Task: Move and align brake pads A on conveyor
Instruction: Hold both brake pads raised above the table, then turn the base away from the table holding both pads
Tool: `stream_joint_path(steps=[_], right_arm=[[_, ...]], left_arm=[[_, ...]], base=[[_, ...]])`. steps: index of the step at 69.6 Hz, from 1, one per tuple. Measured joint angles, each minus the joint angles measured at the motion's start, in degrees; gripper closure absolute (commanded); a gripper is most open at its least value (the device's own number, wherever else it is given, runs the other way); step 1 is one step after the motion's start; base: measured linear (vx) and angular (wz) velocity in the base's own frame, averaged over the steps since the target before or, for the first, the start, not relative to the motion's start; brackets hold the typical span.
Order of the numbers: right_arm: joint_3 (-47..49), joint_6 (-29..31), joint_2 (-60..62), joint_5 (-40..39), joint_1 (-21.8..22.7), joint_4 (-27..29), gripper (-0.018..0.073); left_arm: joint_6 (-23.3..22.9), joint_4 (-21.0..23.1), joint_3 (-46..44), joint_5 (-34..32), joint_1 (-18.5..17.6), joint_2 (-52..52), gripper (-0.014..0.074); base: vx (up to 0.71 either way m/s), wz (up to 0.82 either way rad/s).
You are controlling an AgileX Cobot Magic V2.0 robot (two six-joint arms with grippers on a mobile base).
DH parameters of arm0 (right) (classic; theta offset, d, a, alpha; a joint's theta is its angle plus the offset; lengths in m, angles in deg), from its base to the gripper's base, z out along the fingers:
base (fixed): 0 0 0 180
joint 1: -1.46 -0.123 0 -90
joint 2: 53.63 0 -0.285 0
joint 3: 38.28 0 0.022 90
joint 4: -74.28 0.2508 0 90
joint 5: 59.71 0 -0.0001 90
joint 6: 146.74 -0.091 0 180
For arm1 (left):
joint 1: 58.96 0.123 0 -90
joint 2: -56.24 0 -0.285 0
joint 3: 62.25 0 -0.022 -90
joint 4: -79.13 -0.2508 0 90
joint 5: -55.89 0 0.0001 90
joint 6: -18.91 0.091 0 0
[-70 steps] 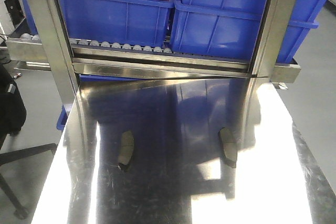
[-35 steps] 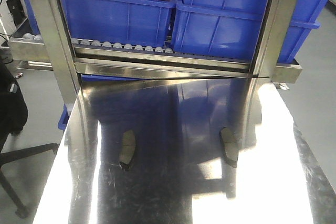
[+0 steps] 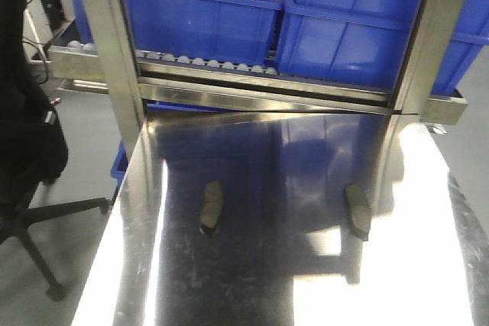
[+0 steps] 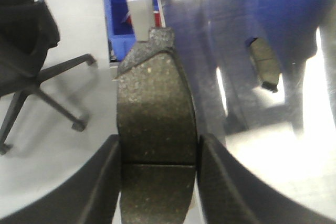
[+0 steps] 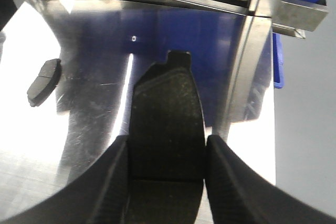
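My left gripper (image 4: 158, 141) is shut on a grey-brown brake pad (image 4: 155, 93), its groove level with the fingertips, held over the steel tabletop's left edge. In the same way my right gripper (image 5: 167, 141) is shut on a darker-looking brake pad (image 5: 167, 103) above the table's right part. Two more brake pads lie on the steel: a left pad (image 3: 212, 208) and a right pad (image 3: 357, 211). Each wrist view shows one of them, a pad (image 4: 264, 64) off to the right and a pad (image 5: 43, 80) off to the left. The conveyor is behind the steel frame. Neither arm shows in the front view.
The shiny steel tabletop (image 3: 252, 280) runs back to a steel frame with two upright posts (image 3: 114, 43). Behind it blue bins (image 3: 344, 28) stand on a rack of white rollers (image 3: 199, 61). A black office chair (image 3: 30, 150) stands on the floor at the left.
The whole scene has slid right and slightly up in the front view, so the camera has shifted left. The two lying pads keep their places on the table.
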Motion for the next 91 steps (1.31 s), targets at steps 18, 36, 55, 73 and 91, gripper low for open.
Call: stream_joint_path(steps=[18, 36, 55, 73, 91], right_arm=[[0.00, 0.00, 0.00, 0.00, 0.00, 0.00, 0.0567], [0.00, 0.00, 0.00, -0.05, 0.00, 0.00, 0.0567], [0.00, 0.00, 0.00, -0.05, 0.00, 0.00, 0.0567], [0.00, 0.00, 0.00, -0.05, 0.00, 0.00, 0.0567], [0.00, 0.00, 0.00, -0.05, 0.00, 0.00, 0.0567]], left_arm=[[0.00, 0.00, 0.00, 0.00, 0.00, 0.00, 0.0603], [0.00, 0.00, 0.00, 0.00, 0.00, 0.00, 0.0603], [0.00, 0.00, 0.00, 0.00, 0.00, 0.00, 0.0603], [0.00, 0.00, 0.00, 0.00, 0.00, 0.00, 0.0603], [0.00, 0.00, 0.00, 0.00, 0.00, 0.00, 0.0603]], base=[[-0.08, 0.31], [-0.12, 0.46], [-0.13, 0.51], [-0.14, 0.53], [-0.14, 0.54]])
